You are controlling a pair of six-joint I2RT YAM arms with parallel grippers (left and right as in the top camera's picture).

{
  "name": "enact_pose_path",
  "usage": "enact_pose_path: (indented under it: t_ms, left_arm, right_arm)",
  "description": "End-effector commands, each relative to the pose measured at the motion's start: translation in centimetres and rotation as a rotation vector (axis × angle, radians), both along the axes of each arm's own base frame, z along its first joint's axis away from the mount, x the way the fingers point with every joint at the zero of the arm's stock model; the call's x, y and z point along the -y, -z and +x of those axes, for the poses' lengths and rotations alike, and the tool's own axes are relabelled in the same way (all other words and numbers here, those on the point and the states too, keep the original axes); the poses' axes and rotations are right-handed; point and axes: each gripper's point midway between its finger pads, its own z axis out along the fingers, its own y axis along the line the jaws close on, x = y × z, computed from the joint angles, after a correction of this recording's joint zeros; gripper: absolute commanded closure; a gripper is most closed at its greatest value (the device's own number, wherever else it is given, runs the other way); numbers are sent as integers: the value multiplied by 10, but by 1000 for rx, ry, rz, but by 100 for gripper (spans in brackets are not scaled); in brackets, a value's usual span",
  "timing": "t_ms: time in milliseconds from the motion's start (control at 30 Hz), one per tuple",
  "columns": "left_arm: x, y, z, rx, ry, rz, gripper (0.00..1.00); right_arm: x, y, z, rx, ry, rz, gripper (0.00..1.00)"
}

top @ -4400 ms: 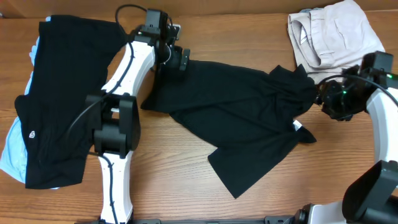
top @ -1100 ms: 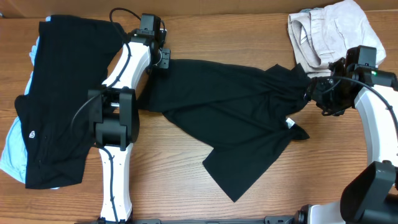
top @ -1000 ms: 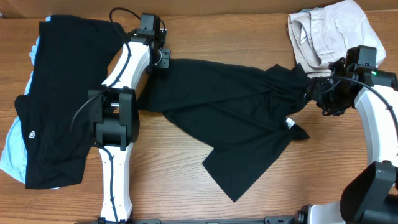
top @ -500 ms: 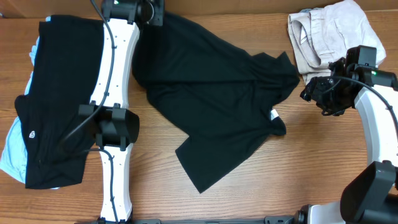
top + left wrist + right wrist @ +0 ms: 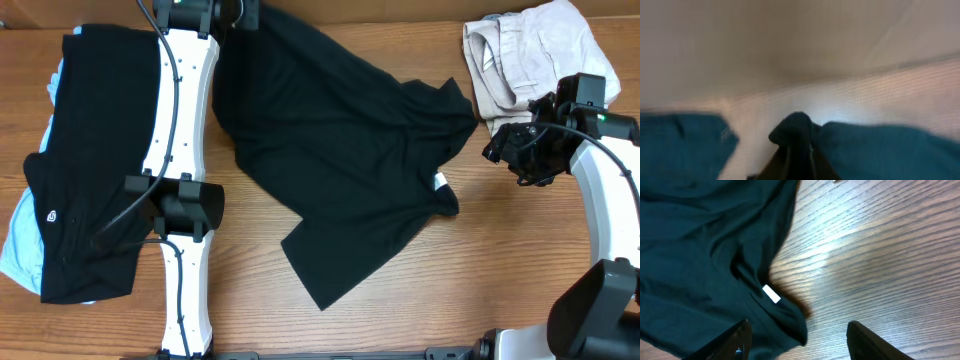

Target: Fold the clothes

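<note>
Brown wood-grain table under soft even light.
Table [image 5: 520,270] fills the overhead view, grain running left to right, mid-brown with darker streaks. Right wrist view shows a bright glare patch [image 5: 840,255] on the wood. Left wrist view is blurred: a pale beige backdrop [image 5: 790,40] is visible above dark fabric.

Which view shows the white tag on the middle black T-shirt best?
Right wrist: the white tag is close and sharp. Overhead shows only a tiny speck; the blurred left wrist view shows none.

Wooden table [image 5: 520,300], overhead view.
Warm brown boards, grain running left to right; in the right wrist view the same streaked surface catches a pale glare.
</note>
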Motion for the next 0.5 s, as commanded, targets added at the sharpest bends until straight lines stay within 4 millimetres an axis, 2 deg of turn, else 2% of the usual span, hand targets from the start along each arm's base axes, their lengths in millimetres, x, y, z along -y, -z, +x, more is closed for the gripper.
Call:
enact_pose_path:
  t_ms: [0, 33, 100, 167, 267, 333, 467]
  left_arm:
    - [-3, -13, 19, 102, 17, 33, 67]
    - [-2, -10, 27, 123, 15, 29, 28]
    - [-1, -2, 31, 120, 15, 28, 0]
    - [-1, 4, 30, 99, 4, 16, 0]
    - [-3, 1, 19, 65, -23, -16, 0]
    - [-4, -6, 5, 26, -37, -29, 0]
    - [-5, -25, -38, -61, -40, -30, 0]
  right_arm:
    - [-3, -12, 6, 49, -15, -3, 35]
    - [-4, -12, 7, 53, -18, -4, 35]
    - [-6, -12, 8, 55, -23, -4, 35]
    - [-8, -12, 8, 54, -30, -5, 35]
    - [-10, -12, 8, 53, -34, -4, 35]
    - [-14, -12, 6, 48, -43, 12, 35]
    - [-41, -15, 2, 38, -103, 97, 36]
